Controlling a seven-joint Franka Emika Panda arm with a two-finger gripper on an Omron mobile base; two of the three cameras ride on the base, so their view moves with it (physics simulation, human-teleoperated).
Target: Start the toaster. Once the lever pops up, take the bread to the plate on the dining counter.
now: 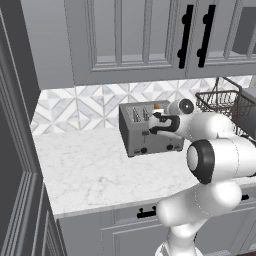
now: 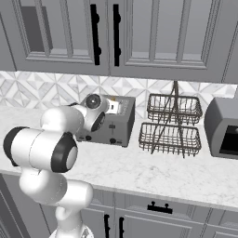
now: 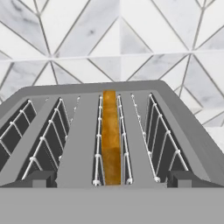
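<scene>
1. On the marble worktop [image 1: 90, 170], near the tiled back wall [image 1: 80, 107], stands the toaster [image 1: 137, 142], a grey metal box with four slots on top.
2. From the left base view, the toaster is a little toward 3 o'clock from the picture centre, and its front with dark knobs faces the camera.
3. From the right base view, the toaster [image 2: 118, 123] is at about 9 o'clock of the two-level wire basket [image 2: 173, 125], near it but not touching.
4. At 3 o'clock of this basket stands a grey appliance with a dark opening [image 2: 223, 128], cut by the picture edge.
5. Seen in the hand view, the bread [image 3: 111, 140] is an orange-tan slice and sits upright inside one of the middle slots of the toaster [image 3: 78, 144], between the white wire guides.
6. In the left base view a small part of the bread [image 1: 158, 106] shows over the toaster top, at 12 o'clock of the hand.
7. The gripper [image 1: 154, 125] is at the right part of the toaster, over its front edge, and its fingers are spread wide and they hold nothing.
8. Above the worktop hang grey cabinets with dark handles [image 1: 186, 35].
9. Below the worktop edge are grey drawers [image 2: 158, 211] with dark handles.
</scene>
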